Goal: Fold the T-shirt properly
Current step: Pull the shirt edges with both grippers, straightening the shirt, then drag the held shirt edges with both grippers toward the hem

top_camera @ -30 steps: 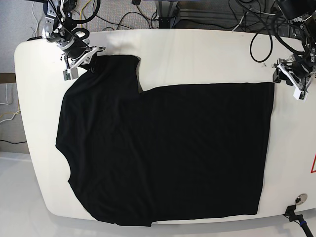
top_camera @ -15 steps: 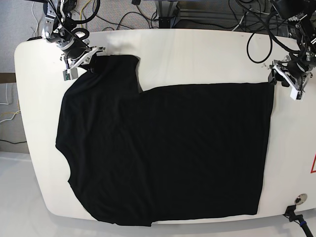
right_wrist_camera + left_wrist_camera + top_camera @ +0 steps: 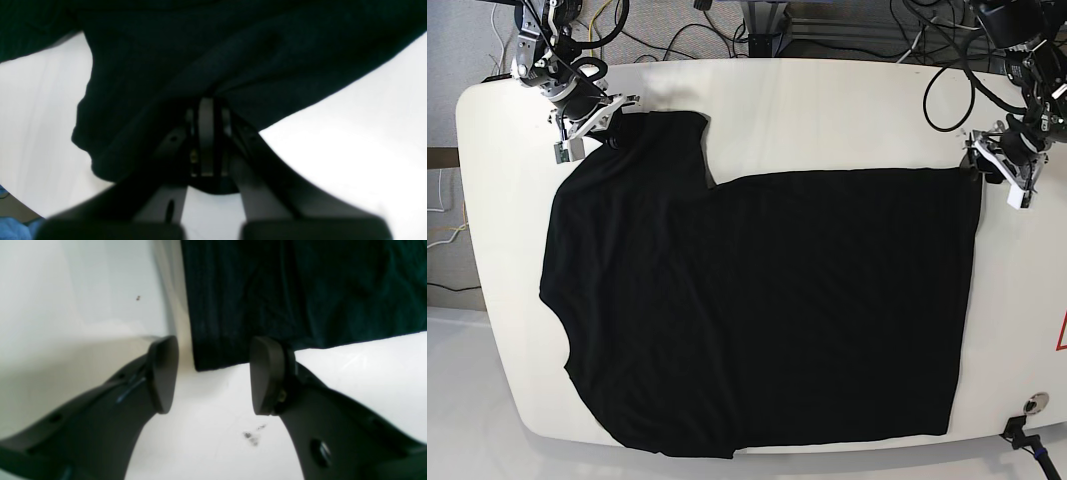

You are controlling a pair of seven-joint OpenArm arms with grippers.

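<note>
The T-shirt (image 3: 757,300) lies spread flat on the white table (image 3: 827,110), plain black side up, covering most of it and hanging slightly over the near edge at the bottom of the base view. My right end effector (image 3: 592,118) sits at the shirt's upper corner on that view's left, fingers pinched together on a bunched fold of black cloth — in the right wrist view the fabric (image 3: 213,60) drapes over and around the closed fingertips, so I hold the T-shirt there. My left end effector (image 3: 213,373) hovers at the opposite upper corner, on the base view's right, with its two dark pads (image 3: 163,373) standing well apart. The shirt's corner (image 3: 206,363) lies just beyond the gap between them, flat on the table; one pad overlaps the hem's edge in the picture, though I cannot tell whether it touches. Nothing is gripped on that side.
</note>
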